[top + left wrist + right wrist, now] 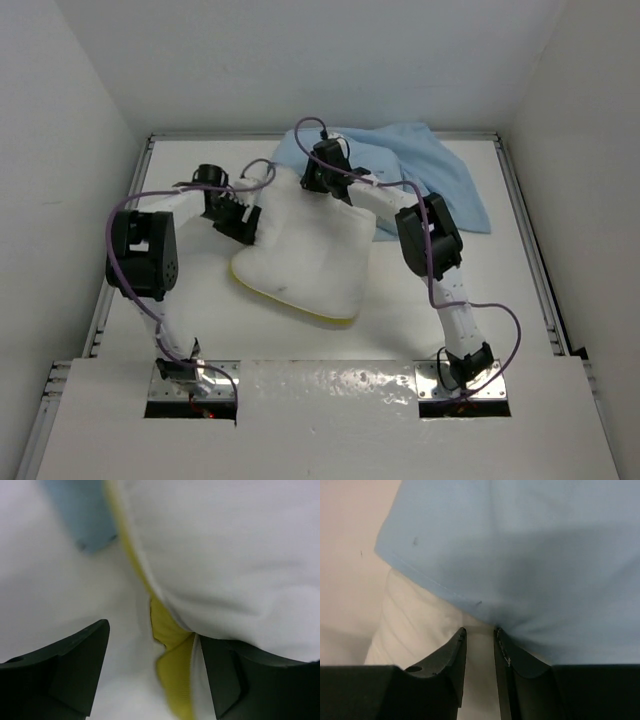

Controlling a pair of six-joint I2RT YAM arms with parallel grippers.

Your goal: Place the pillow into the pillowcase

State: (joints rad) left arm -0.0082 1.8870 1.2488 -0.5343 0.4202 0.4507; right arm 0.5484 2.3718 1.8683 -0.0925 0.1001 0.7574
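The white pillow (305, 255) lies in the middle of the table, its yellow band (290, 305) along the near edge. The light blue pillowcase (425, 170) lies crumpled at the back right, touching the pillow's far edge. My left gripper (250, 222) is at the pillow's left edge. In the left wrist view it (152, 630) is open, the yellow band (175, 665) between its jaws and the pillow (225, 555) against the right finger. My right gripper (322, 185) is at the pillow's far edge. Its jaws (480, 630) are nearly closed on cream pillow fabric (415, 620), just under the pillowcase hem (520, 555).
White walls enclose the table on the left, back and right. A raised metal rail (530, 260) runs along the table's right side and another along the left. A white cover plate (330, 420) spans the near edge at the arm bases.
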